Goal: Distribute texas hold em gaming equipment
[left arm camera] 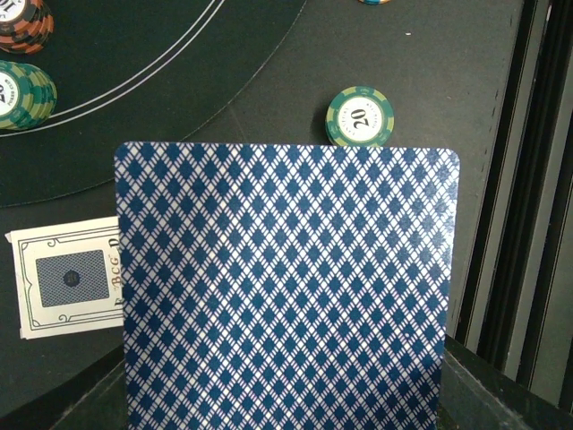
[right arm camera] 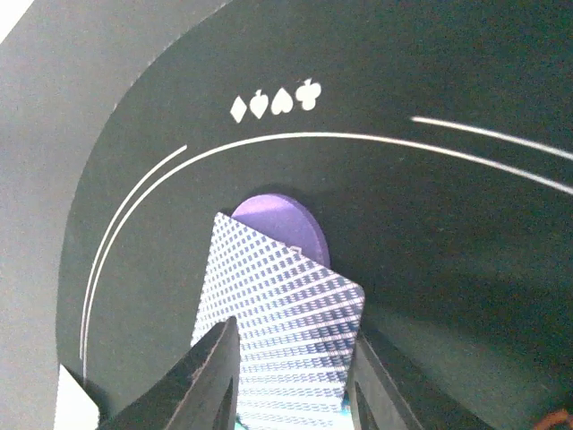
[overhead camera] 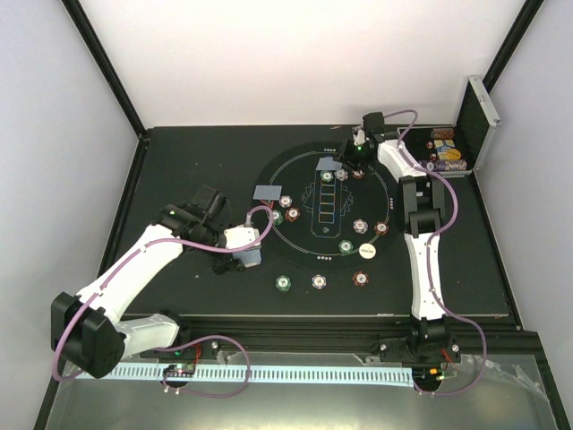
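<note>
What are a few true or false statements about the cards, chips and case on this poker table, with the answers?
1. The left gripper holds a blue-backed card. True.
2. The green chip beyond that card reads 50. False: it reads 20.
3. A purple disc peeks out behind the second card at the right gripper. True.
4. The silver-edged case stands at the table's far left corner. False: it stands at the far right corner.
</note>
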Tool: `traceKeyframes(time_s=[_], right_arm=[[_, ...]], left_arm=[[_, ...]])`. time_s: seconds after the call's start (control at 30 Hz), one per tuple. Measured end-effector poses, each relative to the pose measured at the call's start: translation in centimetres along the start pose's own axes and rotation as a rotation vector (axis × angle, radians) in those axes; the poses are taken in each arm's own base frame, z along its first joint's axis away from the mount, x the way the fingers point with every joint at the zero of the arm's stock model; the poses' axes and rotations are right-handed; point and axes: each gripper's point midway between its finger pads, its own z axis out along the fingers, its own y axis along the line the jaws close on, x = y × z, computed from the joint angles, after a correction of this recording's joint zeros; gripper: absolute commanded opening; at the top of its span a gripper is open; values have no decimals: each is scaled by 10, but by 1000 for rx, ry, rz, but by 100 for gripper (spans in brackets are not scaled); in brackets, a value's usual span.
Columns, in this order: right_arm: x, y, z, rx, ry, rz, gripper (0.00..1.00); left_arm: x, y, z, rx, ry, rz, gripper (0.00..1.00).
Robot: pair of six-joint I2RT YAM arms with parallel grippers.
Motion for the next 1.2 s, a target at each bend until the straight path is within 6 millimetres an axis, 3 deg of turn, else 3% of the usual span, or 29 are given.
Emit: traceKeyframes(time_s=[0.23,0.33,0.43,0.47,0.53,0.63,0.77,0.87,0.93,1.03,1.2], right_arm=[[-10,-3,-28,73,-44,-31,54],[-10,6,-56,92,-72,-49,58],[4,22,-89,71,-93,-54,68],[23,31,-108,46,-93,-49,72],[38,42,-124,5,-110,-57,79],[92,68,-142,-98,-97,-72,85],[195,111,-140,-258,29,-123,89],[264,127,-135,-343,139,-139,90],[297,133,-134,-376,194,-142,90],[337,151,-135,-429,258,-163,90],[371,185,-141,-520,308,-203,89]], left_arm=[[1,-1,0,3,3,-5,2],[2,-2,-1,7,5,-9,2],[2,-3,-1,8,6,-11,2],[2,-3,-1,8,6,-11,2],[1,-2,-2,7,4,-10,1],[0,-3,-2,6,1,-12,2],[-2,-3,-4,9,-8,-18,2],[-5,-2,-6,3,-18,-19,1],[-6,-2,-7,3,-21,-20,2],[-7,-2,-7,5,-24,-22,2],[-8,-1,-8,2,-27,-26,2]])
